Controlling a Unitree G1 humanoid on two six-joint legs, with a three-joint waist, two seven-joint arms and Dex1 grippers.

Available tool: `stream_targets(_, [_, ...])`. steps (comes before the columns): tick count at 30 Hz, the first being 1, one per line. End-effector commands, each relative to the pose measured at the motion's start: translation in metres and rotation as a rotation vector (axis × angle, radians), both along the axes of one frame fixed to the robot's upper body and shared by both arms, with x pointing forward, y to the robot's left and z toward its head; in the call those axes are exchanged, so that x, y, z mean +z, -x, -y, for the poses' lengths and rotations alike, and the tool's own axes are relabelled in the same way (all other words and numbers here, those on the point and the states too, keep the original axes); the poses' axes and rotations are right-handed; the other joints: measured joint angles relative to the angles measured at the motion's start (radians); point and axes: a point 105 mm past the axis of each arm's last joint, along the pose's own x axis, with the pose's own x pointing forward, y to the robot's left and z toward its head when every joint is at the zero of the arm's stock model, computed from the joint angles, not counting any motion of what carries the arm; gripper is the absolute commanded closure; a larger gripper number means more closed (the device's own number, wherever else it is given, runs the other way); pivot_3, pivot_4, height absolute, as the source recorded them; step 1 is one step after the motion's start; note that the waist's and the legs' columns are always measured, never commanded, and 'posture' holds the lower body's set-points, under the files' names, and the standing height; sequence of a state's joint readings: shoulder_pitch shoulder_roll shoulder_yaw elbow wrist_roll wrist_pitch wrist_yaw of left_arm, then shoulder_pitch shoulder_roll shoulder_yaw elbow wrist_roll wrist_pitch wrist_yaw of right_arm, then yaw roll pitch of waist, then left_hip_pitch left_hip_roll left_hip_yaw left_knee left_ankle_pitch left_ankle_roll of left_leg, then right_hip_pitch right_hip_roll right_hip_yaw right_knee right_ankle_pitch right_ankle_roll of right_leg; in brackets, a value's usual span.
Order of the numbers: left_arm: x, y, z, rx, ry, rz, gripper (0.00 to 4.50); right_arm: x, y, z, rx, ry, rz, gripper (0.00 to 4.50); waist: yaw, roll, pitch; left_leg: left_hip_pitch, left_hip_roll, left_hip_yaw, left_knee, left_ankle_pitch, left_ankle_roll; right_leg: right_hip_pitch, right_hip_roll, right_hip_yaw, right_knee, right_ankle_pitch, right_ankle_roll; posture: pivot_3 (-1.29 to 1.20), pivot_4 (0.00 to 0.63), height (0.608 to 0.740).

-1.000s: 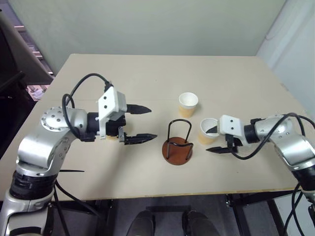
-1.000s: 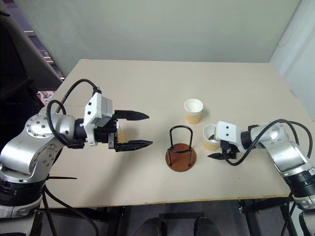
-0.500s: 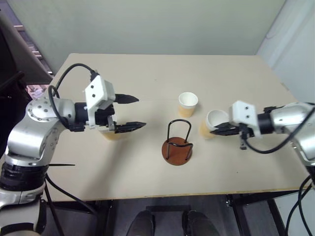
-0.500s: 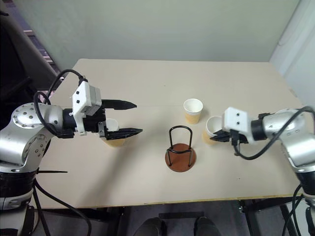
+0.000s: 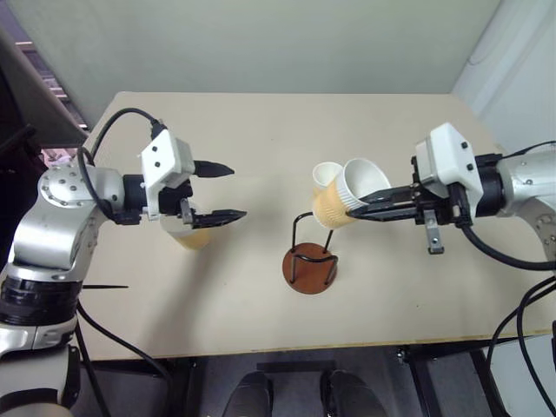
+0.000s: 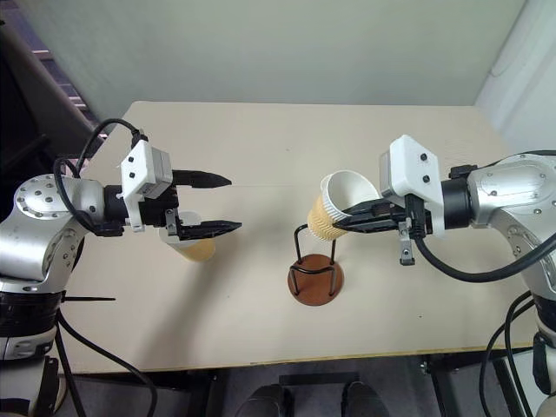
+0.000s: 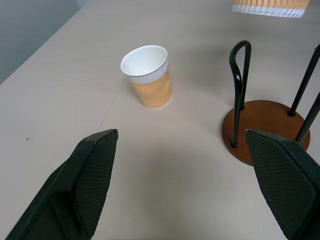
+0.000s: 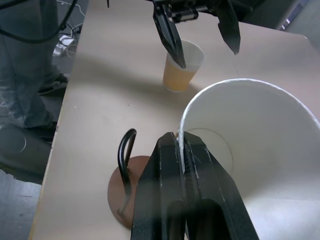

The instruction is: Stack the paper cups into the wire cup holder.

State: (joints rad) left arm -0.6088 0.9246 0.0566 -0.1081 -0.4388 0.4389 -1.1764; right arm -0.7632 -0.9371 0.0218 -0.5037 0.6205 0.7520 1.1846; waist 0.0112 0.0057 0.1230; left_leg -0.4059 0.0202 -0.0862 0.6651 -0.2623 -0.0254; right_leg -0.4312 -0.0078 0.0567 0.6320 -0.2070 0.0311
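Nearest the robot, the wire cup holder (image 5: 310, 261) stood upright on the beige desk (image 5: 261, 321), its black loops rising from a round reddish-brown base with nothing in it. Just above and beyond it, the right gripper (image 5: 365, 203) had its fingers pinched shut on the rim of one paper cup (image 5: 347, 195), lifted clear of the desk. That cup was tilted, its long axis slanting, with the white mouth turned up and toward the right arm and its yellow-orange bottom pointing down toward the holder's left side. A second cup (image 5: 325, 177) stood upright on the desk right behind the held one, partly hidden by it. On the left, the left gripper (image 5: 226, 191) hung above the desk with its fingers spread wide and holding nothing; the third cup (image 5: 193, 236) stood upright on the desk beneath them, mouth up. The desk top was plain and pale. Beyond its far edge rose a pale wall.
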Motion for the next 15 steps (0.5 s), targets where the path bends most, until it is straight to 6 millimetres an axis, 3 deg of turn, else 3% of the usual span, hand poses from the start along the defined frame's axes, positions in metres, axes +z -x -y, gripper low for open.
stream_targets(1, [0.007, 0.006, -0.002, -0.003, -0.015, 0.034, 0.15, -0.003, 0.006, -0.005, 0.028, 0.009, 0.006, 4.48, -0.001, 0.000, 0.000, 0.000, 0.000, 0.000, 0.000, 0.000, 0.000, 0.000, 0.000, 0.000, 0.000, 0.000, 0.000, 0.00, 0.150, 0.740])
stream_targets(5, [0.007, 0.008, -0.004, 0.007, -0.016, 0.032, 0.15, -0.010, 0.009, -0.011, 0.061, 0.016, -0.016, 4.48, -0.002, 0.000, 0.000, 0.001, 0.001, 0.000, 0.000, -0.001, 0.001, 0.000, 0.000, 0.000, 0.003, 0.000, 0.000, 0.00, 0.150, 0.740])
stream_targets(7, [0.007, 0.008, -0.003, 0.008, -0.017, 0.032, 0.15, -0.013, 0.008, -0.013, 0.069, 0.020, -0.021, 4.08, -0.002, 0.000, 0.000, 0.001, 0.001, 0.000, 0.001, -0.001, 0.003, -0.001, 0.000, 0.000, 0.004, 0.000, 0.000, 0.00, 0.150, 0.740])
stream_targets(9, [0.008, 0.009, -0.002, 0.006, -0.017, 0.034, 0.15, -0.015, 0.007, -0.015, 0.076, 0.023, -0.027, 3.61, -0.002, 0.000, 0.000, 0.002, 0.001, 0.000, 0.001, -0.003, 0.005, -0.001, 0.000, 0.000, 0.006, 0.000, -0.001, 0.00, 0.150, 0.740])
stream_targets(15, [0.010, 0.010, -0.002, 0.012, -0.019, 0.039, 0.15, -0.014, -0.003, -0.013, 0.053, 0.027, 0.005, 1.37, -0.003, 0.000, 0.000, 0.004, 0.001, 0.000, 0.002, -0.004, 0.007, -0.001, 0.000, 0.000, 0.011, -0.001, -0.002, 0.00, 0.150, 0.740])
